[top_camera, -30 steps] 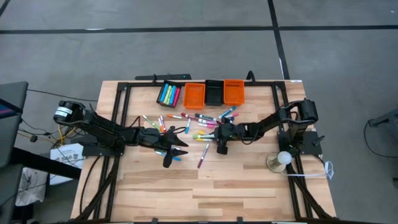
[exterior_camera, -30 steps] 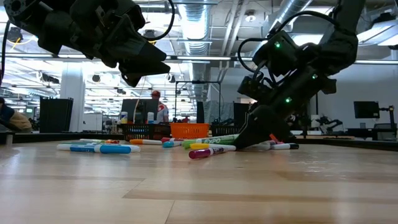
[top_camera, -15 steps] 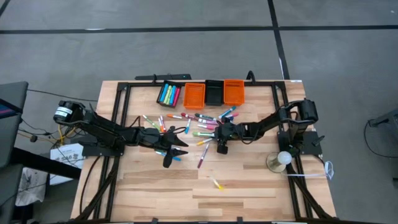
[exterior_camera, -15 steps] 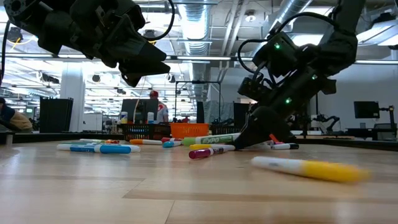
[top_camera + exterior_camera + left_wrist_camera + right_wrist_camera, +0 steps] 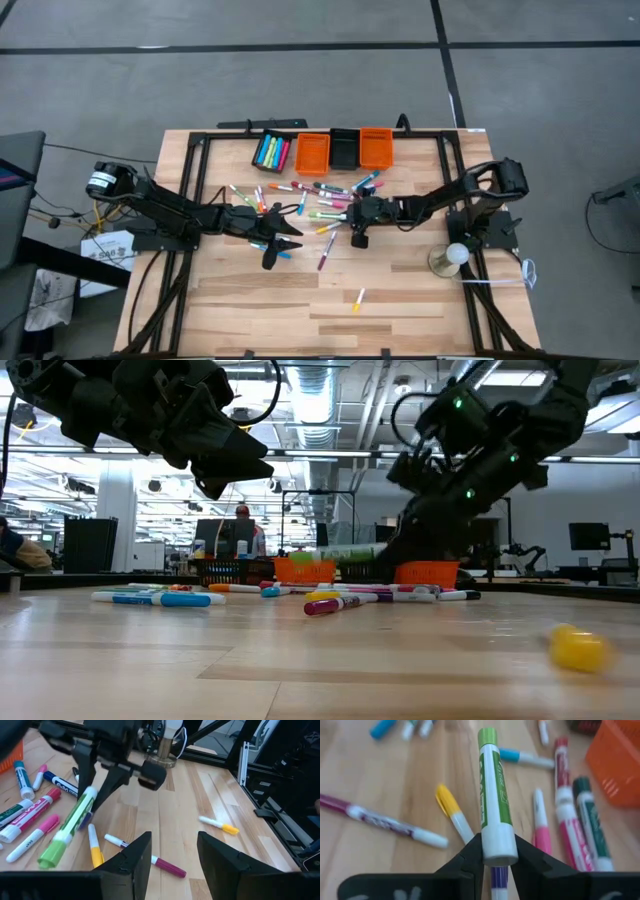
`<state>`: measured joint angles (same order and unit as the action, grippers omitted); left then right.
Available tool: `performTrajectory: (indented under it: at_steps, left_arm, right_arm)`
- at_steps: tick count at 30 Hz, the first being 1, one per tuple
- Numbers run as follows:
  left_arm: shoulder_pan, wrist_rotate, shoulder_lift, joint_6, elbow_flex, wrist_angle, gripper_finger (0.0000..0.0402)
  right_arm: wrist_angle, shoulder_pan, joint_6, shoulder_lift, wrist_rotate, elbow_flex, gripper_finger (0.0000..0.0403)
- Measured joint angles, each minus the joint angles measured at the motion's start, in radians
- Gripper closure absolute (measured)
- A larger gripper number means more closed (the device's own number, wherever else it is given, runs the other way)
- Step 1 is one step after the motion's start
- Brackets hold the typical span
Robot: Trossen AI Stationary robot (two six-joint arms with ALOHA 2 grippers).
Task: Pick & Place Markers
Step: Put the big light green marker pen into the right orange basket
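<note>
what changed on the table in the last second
The right gripper, shut on a green marker, has lifted it off the pile. A yellow-capped marker appeared and rolled across the table's near part. The left gripper stayed open above the table, unmoved.

high: straight down over whole table | low: tabletop level, facing the room | wrist cams: close-up past own fingers | all share the marker pile

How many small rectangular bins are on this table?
4, side by side at the table's far edge: marker-filled black bin, left orange bin, second black bin, right orange bin.
</note>
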<state>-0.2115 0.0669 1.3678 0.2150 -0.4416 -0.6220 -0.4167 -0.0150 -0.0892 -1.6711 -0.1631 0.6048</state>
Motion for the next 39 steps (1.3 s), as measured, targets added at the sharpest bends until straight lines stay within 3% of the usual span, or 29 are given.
performTrajectory:
  at_steps: [12,25,39]
  left_arm:
    - [0.000,0.015,0.000,0.000,0.000,0.000,0.0247]
    - [0.000,0.119,0.000,0.003,0.000,0.000,0.0247]
    - [0.000,0.120,0.000,0.007,0.000,0.000,0.0247]
  right_arm:
    - [-0.033,0.009,-0.017,0.127,-0.034,0.002,0.0335]
    - [-0.040,0.024,-0.016,0.134,-0.049,0.009,0.0335]
    - [0.001,0.200,0.010,0.134,-0.085,0.086,0.0334]
